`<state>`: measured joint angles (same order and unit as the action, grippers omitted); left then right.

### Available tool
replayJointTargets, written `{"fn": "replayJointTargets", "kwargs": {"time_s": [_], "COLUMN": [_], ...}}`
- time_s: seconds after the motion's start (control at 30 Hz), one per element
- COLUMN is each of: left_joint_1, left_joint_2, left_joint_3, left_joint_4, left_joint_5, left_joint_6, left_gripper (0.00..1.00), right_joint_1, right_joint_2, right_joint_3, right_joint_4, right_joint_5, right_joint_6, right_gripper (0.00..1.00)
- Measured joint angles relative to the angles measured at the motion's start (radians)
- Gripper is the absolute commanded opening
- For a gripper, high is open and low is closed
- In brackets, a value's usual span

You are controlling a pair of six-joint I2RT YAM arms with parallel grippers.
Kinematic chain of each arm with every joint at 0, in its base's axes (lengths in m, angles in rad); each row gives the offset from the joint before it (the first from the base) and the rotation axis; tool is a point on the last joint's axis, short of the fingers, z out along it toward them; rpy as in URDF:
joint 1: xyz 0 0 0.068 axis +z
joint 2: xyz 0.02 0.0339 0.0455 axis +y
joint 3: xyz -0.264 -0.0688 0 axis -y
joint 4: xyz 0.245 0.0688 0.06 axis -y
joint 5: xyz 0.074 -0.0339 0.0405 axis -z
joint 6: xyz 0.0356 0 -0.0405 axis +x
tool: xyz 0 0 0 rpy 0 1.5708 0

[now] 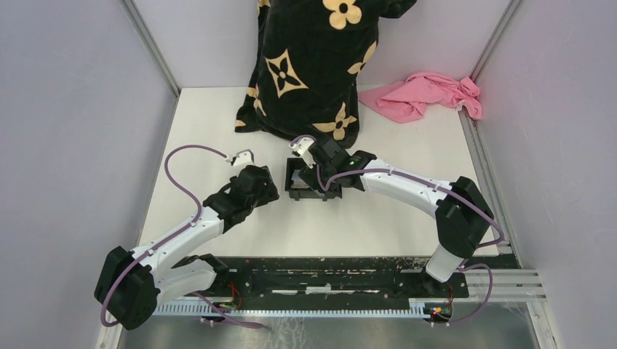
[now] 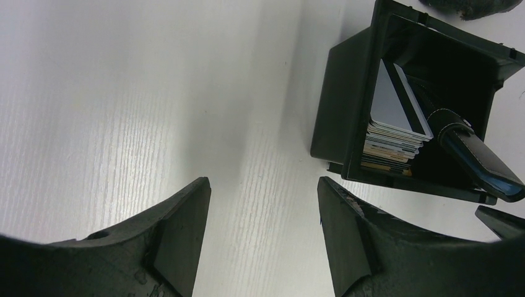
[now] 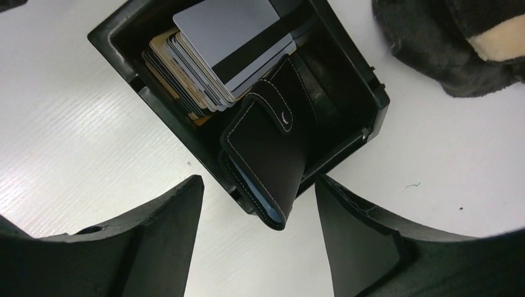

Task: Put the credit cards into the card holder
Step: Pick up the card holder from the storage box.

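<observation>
my right pincer [image 3: 258, 184]: spread, gripping nothing | card holder [image 3: 269, 154]: just beneath me, leaning in tray [image 3: 362, 74] beside stacked credit cards [image 3: 232, 31]

Left arm [image 1: 182, 236], right arm [image 1: 407, 185]: white tubular link shells, bulky black joint housings. Thin purple cable [image 1: 196, 147] loops along each (small green indicator light [image 1: 350, 161] glows on right wrist). Left gripper [image 2: 263, 184] fingers [image 2: 182, 229]: matte black wedges.

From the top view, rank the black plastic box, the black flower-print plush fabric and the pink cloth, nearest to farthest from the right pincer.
1. Black open plastic box: at the right pincer's tips, mid-table.
2. Black plush fabric with beige flowers: just behind the box.
3. Crumpled pink cloth: back right corner.
</observation>
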<state>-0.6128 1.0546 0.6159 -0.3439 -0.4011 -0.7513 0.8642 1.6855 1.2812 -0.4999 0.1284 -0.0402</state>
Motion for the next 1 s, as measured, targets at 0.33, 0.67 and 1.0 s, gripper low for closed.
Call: {"fn": "replayJointTargets", "kwargs": {"time_s": [0.33,0.67,1.0], "left_joint_1": [0.0,0.0,0.0], "left_joint_2": [0.0,0.0,0.0], "left_joint_3": [-0.001,-0.001,-0.001], "left_joint_4": [0.0,0.001,0.001], "left_joint_5": [-0.014,-0.016,-0.017], "left_joint_6": [0.0,0.0,0.0], "left_gripper": [0.72,0.71,0.71], "right_joint_1": [0.0,0.0,-0.009], "right_joint_2": [0.064,0.088,0.125], "right_joint_3": [0.041,0.061,0.071], "right_joint_4": [0.005,0.005,0.005], "right_joint_5": [0.0,0.003,0.006], "right_joint_6": [-0.028,-0.041,-0.044], "right_gripper": [0.69,0.52,0.36]}}
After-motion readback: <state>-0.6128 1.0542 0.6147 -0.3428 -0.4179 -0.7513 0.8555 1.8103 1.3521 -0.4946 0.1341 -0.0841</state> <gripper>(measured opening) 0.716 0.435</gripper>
